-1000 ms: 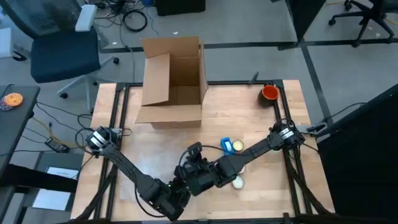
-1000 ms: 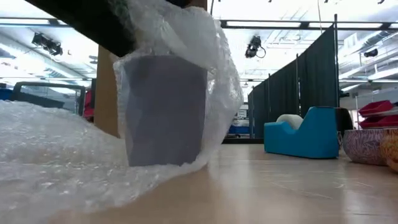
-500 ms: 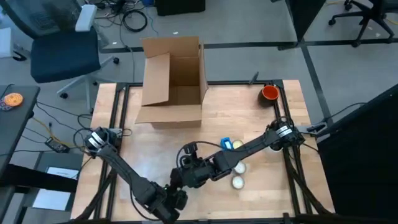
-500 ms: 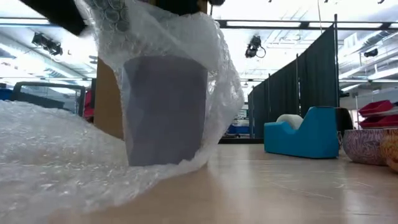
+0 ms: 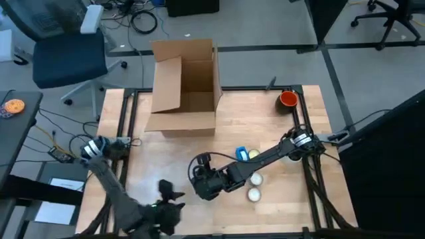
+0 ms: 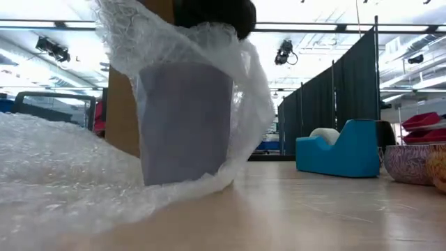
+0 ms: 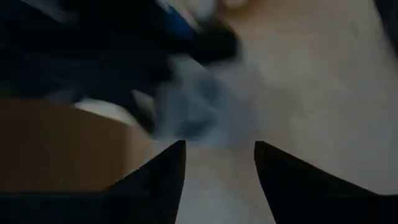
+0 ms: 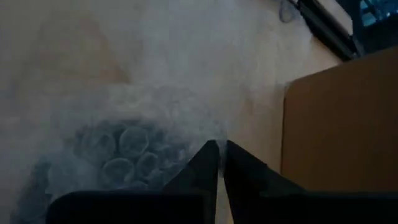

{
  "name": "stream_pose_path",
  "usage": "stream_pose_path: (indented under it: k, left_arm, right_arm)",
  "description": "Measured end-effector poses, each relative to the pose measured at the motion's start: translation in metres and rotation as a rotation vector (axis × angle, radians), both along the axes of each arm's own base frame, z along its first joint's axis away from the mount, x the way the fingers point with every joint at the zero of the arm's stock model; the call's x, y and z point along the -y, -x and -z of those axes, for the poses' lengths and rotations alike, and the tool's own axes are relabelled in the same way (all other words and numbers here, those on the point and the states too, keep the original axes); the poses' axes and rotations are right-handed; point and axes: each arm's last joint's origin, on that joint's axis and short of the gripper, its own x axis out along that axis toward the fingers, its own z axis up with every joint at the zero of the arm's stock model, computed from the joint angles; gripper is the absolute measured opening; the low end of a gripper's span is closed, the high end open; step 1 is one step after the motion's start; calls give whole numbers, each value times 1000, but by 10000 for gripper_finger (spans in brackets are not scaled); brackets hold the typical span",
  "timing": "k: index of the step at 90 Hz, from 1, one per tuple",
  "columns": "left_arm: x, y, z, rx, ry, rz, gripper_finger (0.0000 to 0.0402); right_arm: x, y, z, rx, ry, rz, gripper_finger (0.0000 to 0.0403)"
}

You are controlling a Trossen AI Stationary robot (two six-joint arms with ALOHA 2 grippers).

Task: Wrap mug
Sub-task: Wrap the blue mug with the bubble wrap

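Wooden worktop [image 5: 265,126] lies under me, with a cardboard box [image 5: 184,86] open at its far edge and an orange cup [image 5: 287,99] at the far right corner. Nearer the front stands the mug [image 6: 185,122], a dark upright shape draped in bubble wrap [image 6: 63,174], which climbs over its top and spills across the boards beside it. My right jaws [image 8: 218,155] sit just above the mug's top, nearly closed, pinching a fold of the wrap. My left jaws [image 7: 217,165] hang near the front left edge, apart from the mug, standing wide with nothing between them.

I judge the wrapping is midway: one side and the top are covered, the rest of the sheet lies loose. The next move calls for carrying the pinched fold over and down the bare side, while my left jaws come in to steady the mug or gather the loose sheet.
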Motion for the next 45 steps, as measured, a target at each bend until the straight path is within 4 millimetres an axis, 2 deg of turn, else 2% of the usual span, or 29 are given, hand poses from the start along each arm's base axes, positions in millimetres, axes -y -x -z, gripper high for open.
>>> stream_pose_path:
  k: [6,14,30,45]
  left_arm:
    - [-1,9,3,109,37,-48,177]
    - [-8,13,16,181,98,-117,177]
    - [-29,6,48,233,164,-250,177]
    - [-49,-3,53,276,288,-354,177]
  right_arm:
    - [0,-1,2,12,-5,0,0]
    - [-1,-1,4,30,-13,-1,0]
    - [-1,-3,3,50,-5,-1,0]
    - [-2,-3,2,51,34,-12,0]
